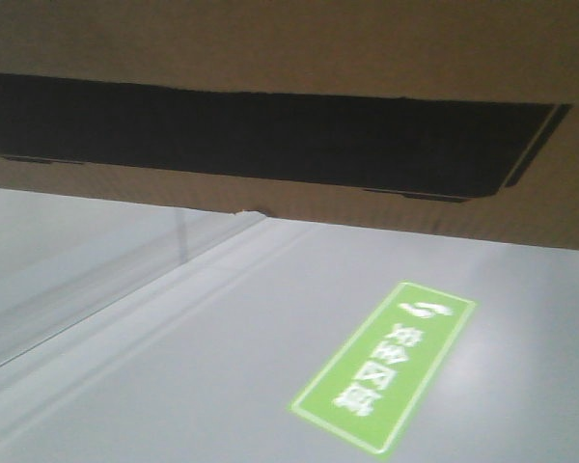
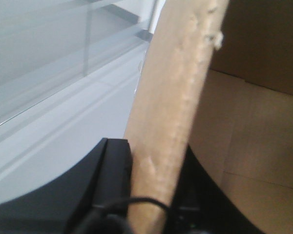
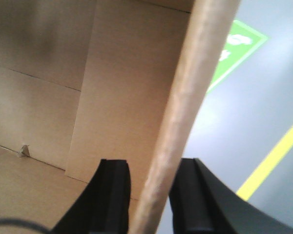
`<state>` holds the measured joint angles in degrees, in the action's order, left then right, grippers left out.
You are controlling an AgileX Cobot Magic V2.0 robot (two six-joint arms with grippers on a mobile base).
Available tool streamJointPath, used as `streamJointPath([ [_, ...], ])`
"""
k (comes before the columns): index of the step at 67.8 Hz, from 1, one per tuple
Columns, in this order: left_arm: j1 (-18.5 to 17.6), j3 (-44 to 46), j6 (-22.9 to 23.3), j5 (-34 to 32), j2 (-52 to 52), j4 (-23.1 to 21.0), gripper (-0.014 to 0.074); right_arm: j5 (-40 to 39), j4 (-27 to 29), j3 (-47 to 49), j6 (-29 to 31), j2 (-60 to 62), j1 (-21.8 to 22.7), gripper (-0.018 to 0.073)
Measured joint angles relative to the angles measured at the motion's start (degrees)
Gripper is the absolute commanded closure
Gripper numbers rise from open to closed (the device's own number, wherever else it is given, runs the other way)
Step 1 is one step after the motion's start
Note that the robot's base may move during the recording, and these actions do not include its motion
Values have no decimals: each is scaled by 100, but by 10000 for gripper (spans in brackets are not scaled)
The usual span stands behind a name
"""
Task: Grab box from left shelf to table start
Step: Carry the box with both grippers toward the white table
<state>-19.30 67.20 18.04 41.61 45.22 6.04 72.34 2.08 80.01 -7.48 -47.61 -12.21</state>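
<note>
The brown cardboard box (image 1: 299, 48) fills the top of the front view, its black printed rectangle (image 1: 270, 135) facing the camera, held above the grey floor. My left gripper (image 2: 156, 163) is shut on the box's left wall (image 2: 180, 87), one black finger (image 2: 115, 165) outside and one inside. My right gripper (image 3: 151, 170) is shut on the box's right wall (image 3: 195, 73), with one finger (image 3: 112, 190) inside and one outside. The box's bare inside (image 3: 39, 97) shows. The shelf and the white table are out of view.
Grey floor (image 1: 222, 386) lies below the box, with a green floor sign (image 1: 386, 367), also in the right wrist view (image 3: 234, 44). A yellow floor line (image 3: 273, 165) runs on the right. A pale glassy panel with a rail (image 1: 77, 280) stands on the left.
</note>
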Motion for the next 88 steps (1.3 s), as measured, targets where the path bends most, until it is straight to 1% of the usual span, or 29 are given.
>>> streamJointPath([
  [88, 0, 0, 0, 0, 10, 0, 689, 0, 0, 0, 0, -14, 0, 502],
])
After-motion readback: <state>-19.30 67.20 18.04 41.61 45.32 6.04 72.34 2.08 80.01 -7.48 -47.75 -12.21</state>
